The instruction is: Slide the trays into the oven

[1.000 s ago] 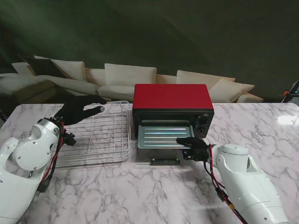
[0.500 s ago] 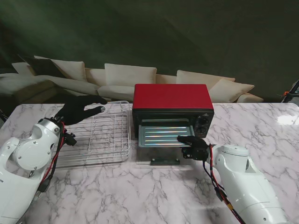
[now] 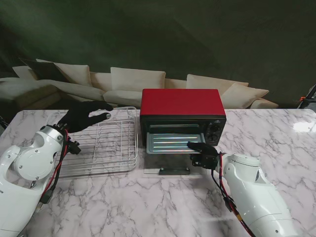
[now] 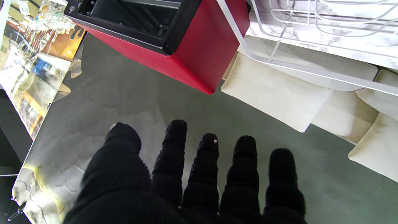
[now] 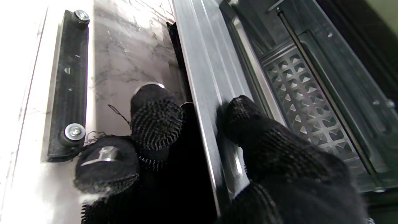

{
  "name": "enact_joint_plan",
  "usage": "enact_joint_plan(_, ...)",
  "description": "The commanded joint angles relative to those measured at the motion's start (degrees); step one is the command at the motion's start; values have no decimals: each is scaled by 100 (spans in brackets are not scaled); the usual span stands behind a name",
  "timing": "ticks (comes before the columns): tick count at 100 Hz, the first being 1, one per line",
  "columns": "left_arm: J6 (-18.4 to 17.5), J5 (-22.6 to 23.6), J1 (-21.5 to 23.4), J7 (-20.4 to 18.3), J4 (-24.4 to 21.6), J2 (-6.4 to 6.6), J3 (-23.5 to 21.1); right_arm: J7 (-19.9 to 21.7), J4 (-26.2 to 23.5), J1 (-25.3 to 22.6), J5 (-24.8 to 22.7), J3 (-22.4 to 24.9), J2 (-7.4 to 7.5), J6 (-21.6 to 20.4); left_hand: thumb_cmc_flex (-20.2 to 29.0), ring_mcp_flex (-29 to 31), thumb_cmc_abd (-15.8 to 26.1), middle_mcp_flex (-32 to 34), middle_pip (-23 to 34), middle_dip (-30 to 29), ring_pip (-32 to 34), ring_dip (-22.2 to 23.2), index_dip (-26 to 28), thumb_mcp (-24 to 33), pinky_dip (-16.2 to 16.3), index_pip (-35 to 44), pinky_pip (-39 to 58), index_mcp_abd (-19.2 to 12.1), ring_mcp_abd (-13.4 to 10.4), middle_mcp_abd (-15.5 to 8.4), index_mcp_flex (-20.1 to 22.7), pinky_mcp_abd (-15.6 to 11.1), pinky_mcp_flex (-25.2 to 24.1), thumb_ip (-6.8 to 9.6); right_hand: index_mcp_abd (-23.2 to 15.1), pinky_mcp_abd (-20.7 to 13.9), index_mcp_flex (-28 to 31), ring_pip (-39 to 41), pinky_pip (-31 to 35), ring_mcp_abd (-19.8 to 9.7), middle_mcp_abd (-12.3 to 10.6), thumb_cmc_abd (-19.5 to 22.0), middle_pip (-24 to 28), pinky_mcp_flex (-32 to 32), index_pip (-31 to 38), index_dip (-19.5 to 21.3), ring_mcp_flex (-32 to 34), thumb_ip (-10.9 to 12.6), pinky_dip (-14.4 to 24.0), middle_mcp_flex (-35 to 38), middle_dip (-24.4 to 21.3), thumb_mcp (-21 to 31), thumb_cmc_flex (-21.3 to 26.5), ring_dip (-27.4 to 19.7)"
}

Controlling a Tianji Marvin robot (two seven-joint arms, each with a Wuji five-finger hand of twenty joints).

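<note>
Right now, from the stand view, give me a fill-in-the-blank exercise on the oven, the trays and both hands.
1. The right hand pinches the edge of the metal tray, which sticks out of the ____ oven.
2. The wire rack lies on the table to the oven's ____.
3. The left hand is ____, fingers spread, holding nothing.
4. The oven door is ____.

Missing words: red; left; open; open
</note>
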Motion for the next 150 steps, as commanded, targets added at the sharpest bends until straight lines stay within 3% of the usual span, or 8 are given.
enact_joint_plan(1,25,-17,0,-91,2,0,23,0,-16,9,43,10,-31,-45,105,104,228,69,-18,14,12,70,-6,-136,139,-57,-136,56,38,45,127,142,-90,-71,-1531,-59,641,-50,83,257,-193,616,72,-16,474,422,138,338,101,-26,16,756,325,-37)
enact_joint_plan(88,51,2,-58,-149,24,11,80,-33,-797,-702,138,262,80,-73,97,98,236,73,-20,13,7,67,-25,-136,139,-65,-142,60,29,43,126,138,-87,-73,-1489,59,720,-75,-58,255,-132,602,83,49,437,504,148,346,244,-12,-4,852,317,72)
enact_joint_plan(150,88,7,-23,-157,-8,12,93,-433,-755,-536,-122,43,11,-289,84,104,254,76,-20,13,8,68,-35,-142,140,-65,-144,61,27,44,133,139,-89,-79,-1549,93,721,-209,-164,294,-178,603,76,-48,460,533,142,363,325,-17,-18,846,306,61)
